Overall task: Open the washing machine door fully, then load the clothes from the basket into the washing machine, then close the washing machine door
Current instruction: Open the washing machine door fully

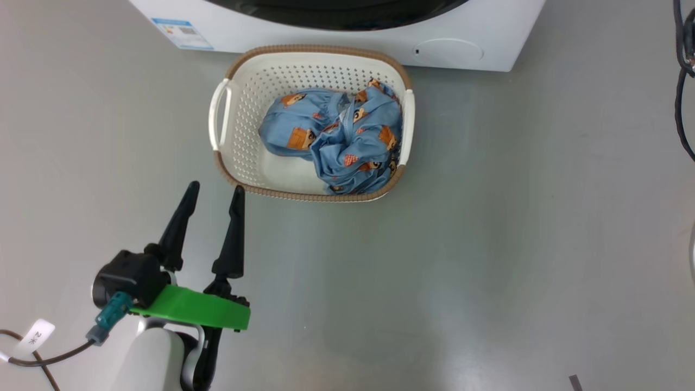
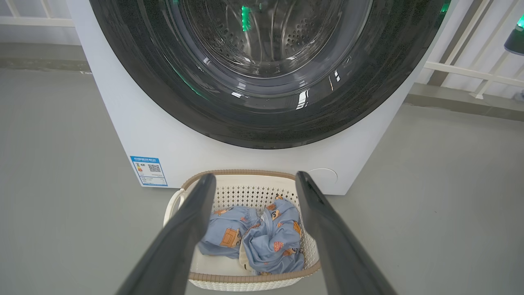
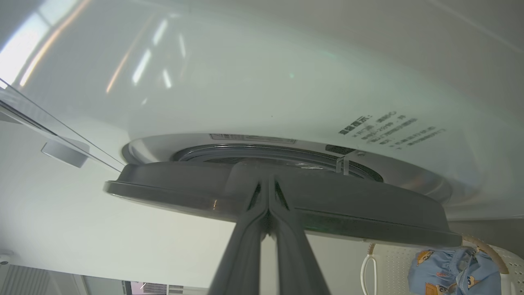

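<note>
The washing machine (image 2: 135, 131) stands white ahead, its door (image 2: 204, 102) a glossy black ring around glass through which the steel drum shows. On the floor in front sits the cream basket (image 1: 320, 50) with the blue printed clothes (image 1: 336, 136) bunched at its right side. My left gripper (image 1: 215, 189) hangs open, near and left of the basket, holding nothing; in its wrist view the gripper (image 2: 254, 177) frames the clothes (image 2: 266, 237). My right gripper (image 3: 268, 184) is shut, its tips against the door's grey rim (image 3: 368, 221), seen edge-on, with a chrome ring showing behind it.
Grey floor spreads around the basket on both sides. Black cables (image 1: 684, 81) hang at the right edge of the head view. A white railing (image 2: 470, 69) runs behind the machine on the right. A blue sticker (image 2: 149, 170) marks the machine's lower left corner.
</note>
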{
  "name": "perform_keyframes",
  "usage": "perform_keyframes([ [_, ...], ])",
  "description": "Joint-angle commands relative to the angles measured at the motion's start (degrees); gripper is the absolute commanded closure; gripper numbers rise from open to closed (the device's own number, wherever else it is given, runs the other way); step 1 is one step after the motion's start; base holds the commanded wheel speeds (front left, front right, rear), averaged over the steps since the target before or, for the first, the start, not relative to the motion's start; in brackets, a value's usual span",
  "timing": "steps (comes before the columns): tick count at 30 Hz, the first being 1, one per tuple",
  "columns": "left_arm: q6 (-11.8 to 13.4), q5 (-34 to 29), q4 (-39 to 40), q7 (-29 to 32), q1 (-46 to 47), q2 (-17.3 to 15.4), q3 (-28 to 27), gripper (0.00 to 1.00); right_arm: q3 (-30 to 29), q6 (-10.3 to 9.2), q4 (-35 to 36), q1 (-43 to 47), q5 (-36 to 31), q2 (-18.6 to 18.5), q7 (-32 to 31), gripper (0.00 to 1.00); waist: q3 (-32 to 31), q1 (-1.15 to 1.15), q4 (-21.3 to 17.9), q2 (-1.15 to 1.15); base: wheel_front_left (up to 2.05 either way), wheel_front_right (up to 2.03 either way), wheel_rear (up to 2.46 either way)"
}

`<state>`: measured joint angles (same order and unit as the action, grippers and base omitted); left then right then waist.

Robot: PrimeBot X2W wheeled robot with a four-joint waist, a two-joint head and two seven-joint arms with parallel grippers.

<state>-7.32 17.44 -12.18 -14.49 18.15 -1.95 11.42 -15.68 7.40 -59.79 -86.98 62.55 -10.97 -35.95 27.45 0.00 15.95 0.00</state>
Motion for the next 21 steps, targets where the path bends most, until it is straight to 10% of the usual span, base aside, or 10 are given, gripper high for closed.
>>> perform_keyframes([
  [1,-0.16,0.65,1.59,-0.51,0.91,-1.17,-1.39,0.0,-0.08,0.09,0.91,-2.9,-1.46,1.96,0.31,1.0,0.91,0.0,0.96,0.0,0.0,0.0,0.0],
  [21,-0.16,2.03,2.32,-0.51,2.48,-0.95,-0.33,0.0,-3.53,0.09,-1.78,-7.99,-7.4,2.47,3.67,1.0,4.8,0.0,3.29,0.0,0.0,0.0,0.0],
])
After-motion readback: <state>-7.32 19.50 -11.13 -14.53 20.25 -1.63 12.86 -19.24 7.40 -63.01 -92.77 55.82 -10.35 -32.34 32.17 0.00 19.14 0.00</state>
